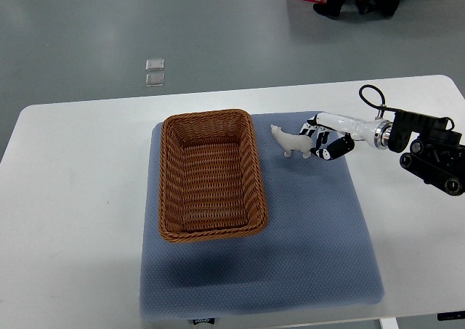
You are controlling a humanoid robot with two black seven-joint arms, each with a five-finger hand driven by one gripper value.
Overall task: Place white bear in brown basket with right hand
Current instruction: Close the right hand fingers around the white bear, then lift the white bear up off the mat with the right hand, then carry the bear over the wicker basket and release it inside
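Now the right robot hand (325, 143) is curling its fingers around the white bear (290, 141), just beside the brown basket (211, 174) on the blue mat (312, 227).

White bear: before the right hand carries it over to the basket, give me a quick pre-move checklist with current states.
1. Right hand at the white bear: ok, fingers are at its rear end.
2. Firm grasp: cannot tell, the top view does not show whether the fingers close around it.
3. Bear lifted off the blue mat: cannot tell from this steep angle.
4. Brown basket ready: ok, its inside is empty and it sits upright on the mat.
5. Path from bear to basket: ok, nothing lies between them.
6. Left arm out of the way: ok, it is not in view.
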